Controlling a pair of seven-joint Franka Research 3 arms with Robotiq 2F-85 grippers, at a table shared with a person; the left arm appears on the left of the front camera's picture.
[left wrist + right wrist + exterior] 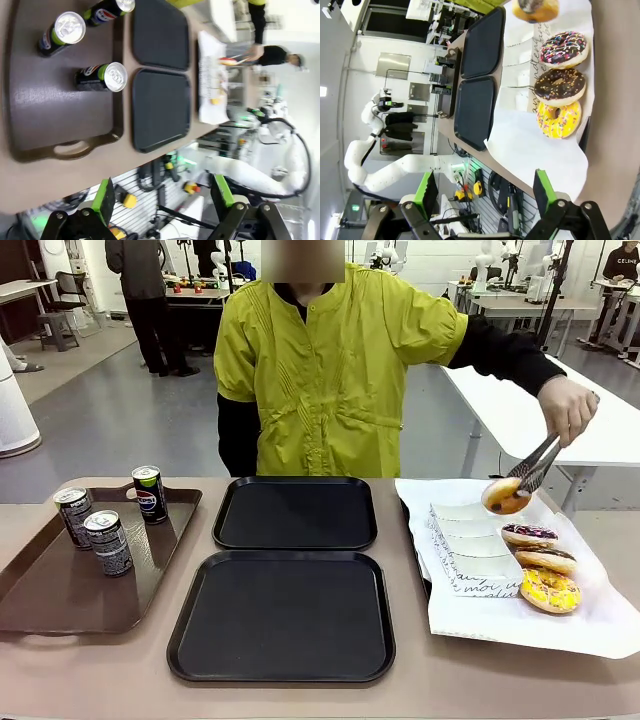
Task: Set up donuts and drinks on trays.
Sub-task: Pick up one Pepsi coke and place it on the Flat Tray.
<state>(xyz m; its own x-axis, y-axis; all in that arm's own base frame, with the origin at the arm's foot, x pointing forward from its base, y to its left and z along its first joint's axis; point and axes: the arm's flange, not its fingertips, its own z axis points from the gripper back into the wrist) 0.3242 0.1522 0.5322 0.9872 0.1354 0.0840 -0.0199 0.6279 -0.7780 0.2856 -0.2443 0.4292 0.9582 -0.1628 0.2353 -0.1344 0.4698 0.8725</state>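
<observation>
- While pinched in the tongs (535, 465) gripped by the person's hand (567, 405), raised clear above the white paper boxes (470, 540): one golden glazed donut (505, 496), tilted, touching nothing but the tong tips.
- Lying in a row on the white paper sheet (520, 625), just beside those boxes, at the right of the table (450, 695): sprinkled chocolate donut (529, 534) farthest, chocolate donut (546, 559) with small golden-brown bits in the middle, yellow sprinkled donut (550, 590) nearest; neighbours touching or very nearly so.
- Standing upright on the brown tray (60, 590) at the left, well apart from the donuts: logo can (150, 494) at the far edge with its blue-red mark showing, left can (73, 516) and near can (108, 542) just beside each other.
- Set between the brown tray and the paper sheet, one behind the other, rims close together: far black tray (295, 513) and near black tray (281, 615).
- Left gripper (163, 197): spread wide, nothing between the green pads; held high by the table's near edge, looking down on the brown tray's handle and the cans' silver tops.
- Right gripper (485, 192): likewise spread wide, nothing between the pads; held high off the table's near right side, looking down on the paper sheet's near edge and, past it, the three resting donuts.
</observation>
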